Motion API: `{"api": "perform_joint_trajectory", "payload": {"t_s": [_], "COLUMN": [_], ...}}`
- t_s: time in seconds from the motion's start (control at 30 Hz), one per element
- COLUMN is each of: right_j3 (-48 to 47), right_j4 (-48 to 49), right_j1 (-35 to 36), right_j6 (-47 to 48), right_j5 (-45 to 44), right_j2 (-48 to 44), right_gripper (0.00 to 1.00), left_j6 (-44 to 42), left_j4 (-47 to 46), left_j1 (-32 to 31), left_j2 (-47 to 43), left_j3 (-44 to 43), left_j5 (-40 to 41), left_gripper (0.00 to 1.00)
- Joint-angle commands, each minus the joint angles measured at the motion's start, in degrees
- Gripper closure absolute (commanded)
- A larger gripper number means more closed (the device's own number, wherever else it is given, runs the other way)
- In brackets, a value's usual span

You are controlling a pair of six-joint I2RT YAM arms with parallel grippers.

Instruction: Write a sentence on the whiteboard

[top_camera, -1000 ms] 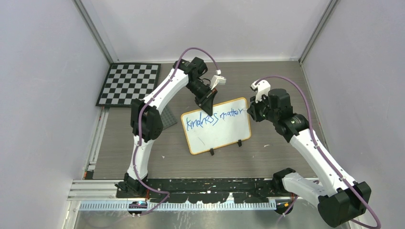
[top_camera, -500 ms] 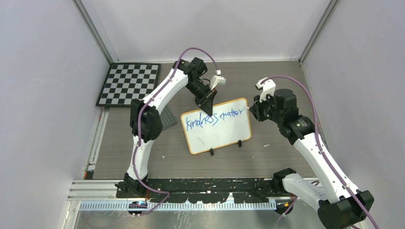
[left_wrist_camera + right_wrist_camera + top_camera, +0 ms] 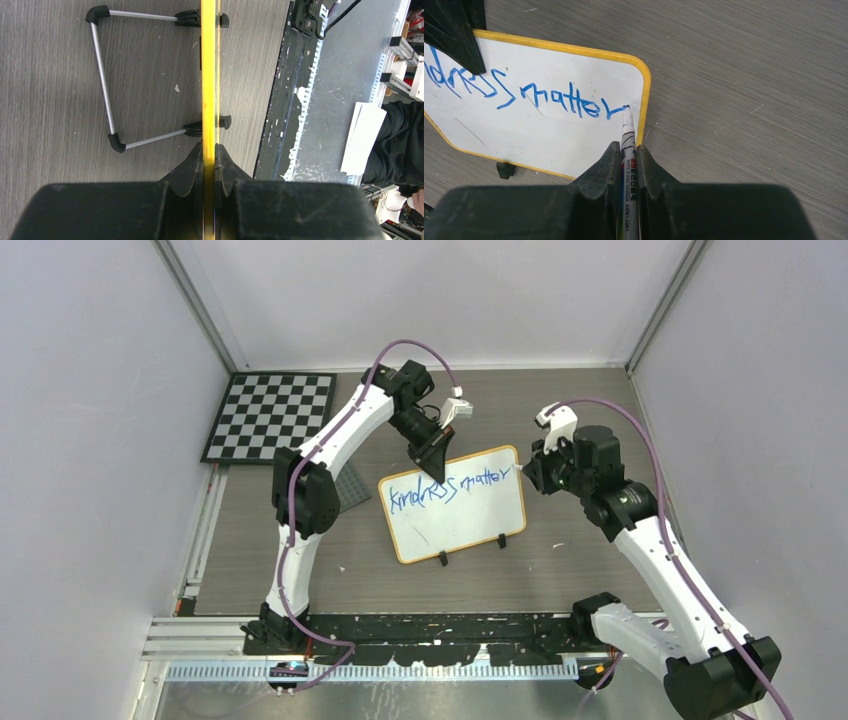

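On the grey counter [image 3: 350, 580], about midway between its left and right edges, stands the whiteboard [image 3: 460, 520]. Its two black feet [image 3: 442, 559] are toward the near edge, and its long axis runs left to right with the right end skewed slightly farther away. The nearer part of the board is blank apart from faint stray marks.

Beyond that, along the board's far edge, runs the sentence [image 3: 450, 487] in blue, so far a single line reading about "kindness matter". At its right end the right end effector [image 3: 528, 472] is clamped narrowly on a marker [image 3: 627, 135]. The tip sits at the tail of the last letter, just beside the frame at the board's far right corner.

No room seems left on that line, so more words would likely have to go to the left of the tip and nearer. The right arm alone carries the pen.

Farther left, the left end effector [image 3: 436, 466] pinches the board's far edge, steadying it.
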State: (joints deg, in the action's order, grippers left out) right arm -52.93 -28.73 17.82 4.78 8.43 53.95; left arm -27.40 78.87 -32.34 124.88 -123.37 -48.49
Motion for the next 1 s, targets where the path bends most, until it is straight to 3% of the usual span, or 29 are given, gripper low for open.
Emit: {"api": "perform_joint_trajectory", "payload": {"t_s": [0.0,0.97], "right_j3": [-1.07,0.70], "right_j4": [2.74,0.79], "right_j1": [-0.16,1.07], "right_j6": [0.14,3.87], "right_j5": [-0.76,-0.54], "right_j2": [0.68,1.83], "right_gripper": [1.00,1.00], "left_j6": [-1.79,-1.83], "left_j4": [2.14,2.10], "left_j1": [-0.27,-0.24], "left_j2": [-2.17,-1.92], "left_j3": [1.29,0.94], "left_j5": [2.52,2.79], "left_gripper": [1.00,1.00]}}
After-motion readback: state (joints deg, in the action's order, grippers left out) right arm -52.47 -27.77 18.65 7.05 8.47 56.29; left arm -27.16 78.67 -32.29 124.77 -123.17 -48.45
